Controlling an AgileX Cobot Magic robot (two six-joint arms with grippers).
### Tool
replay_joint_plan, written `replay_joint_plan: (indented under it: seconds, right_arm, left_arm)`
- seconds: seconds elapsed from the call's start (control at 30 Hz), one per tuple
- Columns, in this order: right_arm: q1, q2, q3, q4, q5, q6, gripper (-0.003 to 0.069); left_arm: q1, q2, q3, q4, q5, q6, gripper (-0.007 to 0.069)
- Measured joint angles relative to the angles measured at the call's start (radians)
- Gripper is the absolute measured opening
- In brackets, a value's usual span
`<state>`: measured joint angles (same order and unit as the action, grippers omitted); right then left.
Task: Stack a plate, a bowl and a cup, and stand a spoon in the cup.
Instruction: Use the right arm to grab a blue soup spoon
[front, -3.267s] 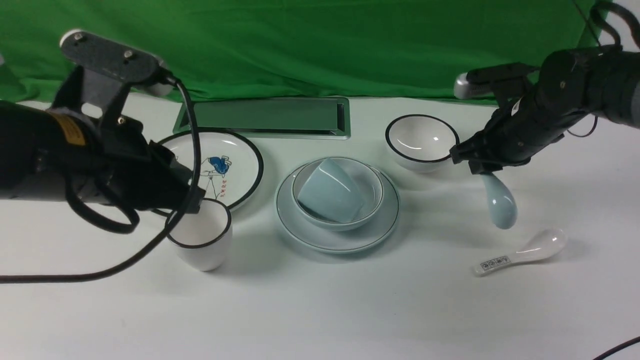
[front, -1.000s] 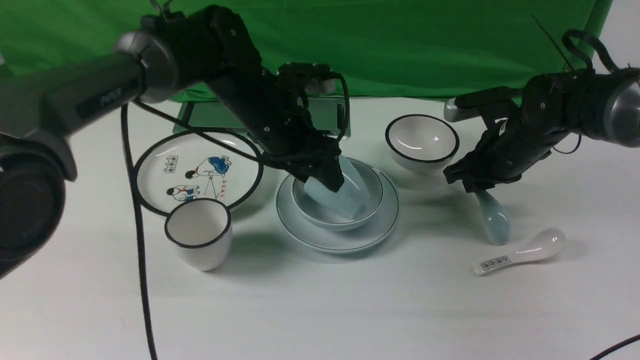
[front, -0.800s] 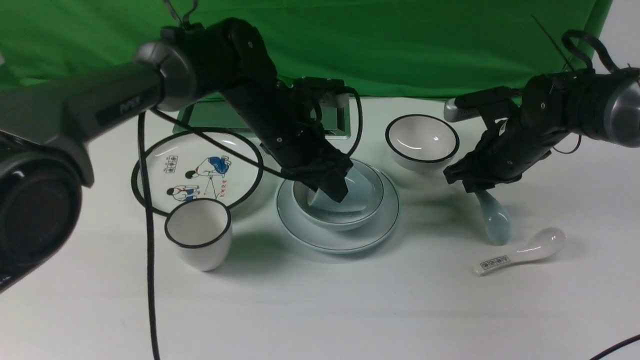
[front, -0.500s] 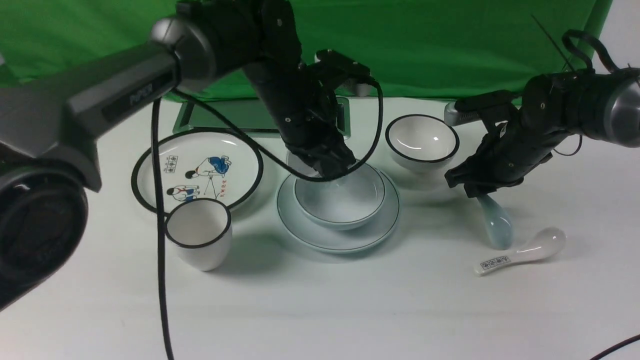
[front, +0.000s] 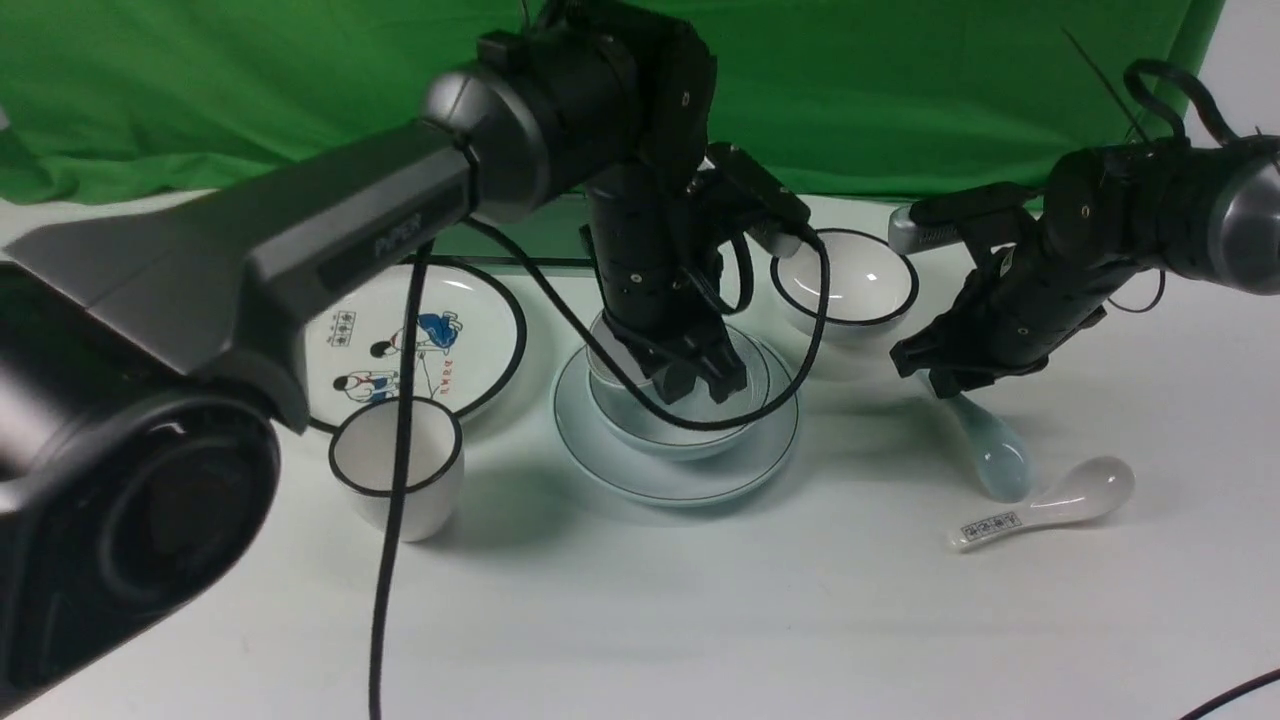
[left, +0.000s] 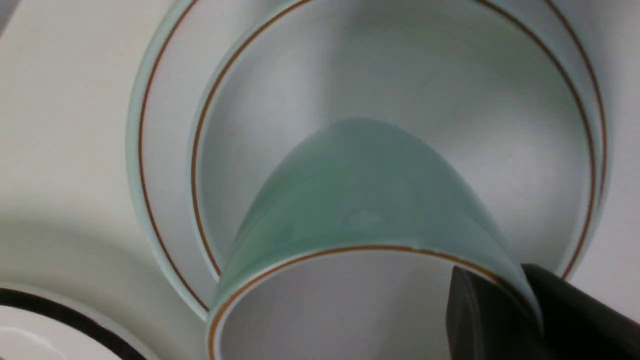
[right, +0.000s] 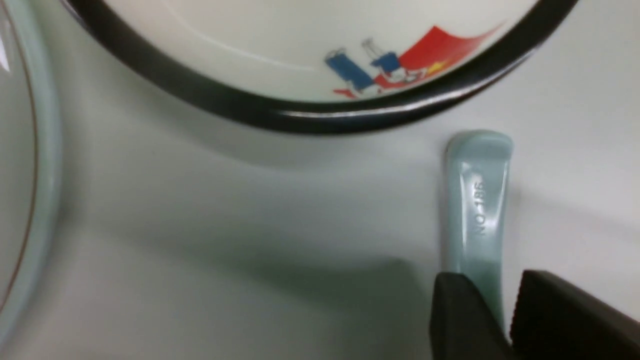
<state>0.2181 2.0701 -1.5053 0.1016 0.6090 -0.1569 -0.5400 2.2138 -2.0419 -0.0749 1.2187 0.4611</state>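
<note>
Swinging upright over the last second, my left gripper (front: 706, 384) pointed straight down and pinched the rim of the cup (left: 360, 200), which tilted inside the bowl (front: 640, 440) on the plate (front: 620, 482). My right gripper (front: 950, 378), angled down, had let go of the spoon (front: 995, 458) on the table.

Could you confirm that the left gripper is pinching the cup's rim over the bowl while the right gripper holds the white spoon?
Not quite: the right gripper has let go of the blue-green spoon, as the right wrist view shows; the white spoon lies on the table. The left gripper does pinch the cup by its rim over the bowl.
</note>
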Motion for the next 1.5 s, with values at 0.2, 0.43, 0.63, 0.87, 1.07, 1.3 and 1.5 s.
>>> replay_joint_plan:
  seconds: [0.2, 0.43, 0.63, 0.87, 1.07, 1.3, 1.5]
  right_arm:
    - [0.000, 0.000, 0.000, -0.001, -0.002, -0.001, 0.0201]
    - [0.000, 0.000, 0.000, -0.001, -0.002, -0.002, 0.0228]
    - [0.000, 0.000, 0.000, -0.002, -0.002, -0.002, 0.0293]
    - [0.000, 0.000, 0.000, -0.002, -0.002, -0.002, 0.0302]
    - [0.000, 0.000, 0.000, -0.002, -0.001, -0.002, 0.0302]
    - [0.000, 0.000, 0.000, -0.002, -0.001, -0.002, 0.0302]
    - [0.000, 0.000, 0.000, -0.002, 0.000, -0.002, 0.0302]
  left_arm:
    - [0.001, 0.022, -0.015, -0.038, -0.004, -0.010, -0.0004]
    - [0.001, 0.027, -0.021, -0.073, -0.044, -0.020, 0.0002]
    - [0.001, 0.037, -0.040, -0.080, -0.044, -0.033, 0.0084]
    - [0.001, 0.038, -0.112, -0.080, -0.011, -0.048, 0.0342]
    - [0.002, 0.038, -0.138, -0.079, -0.006, -0.062, 0.0433]
    - [0.023, 0.038, -0.138, -0.063, -0.002, -0.067, 0.0430]
    - [0.063, 0.038, -0.138, -0.057, -0.002, -0.085, 0.0396]
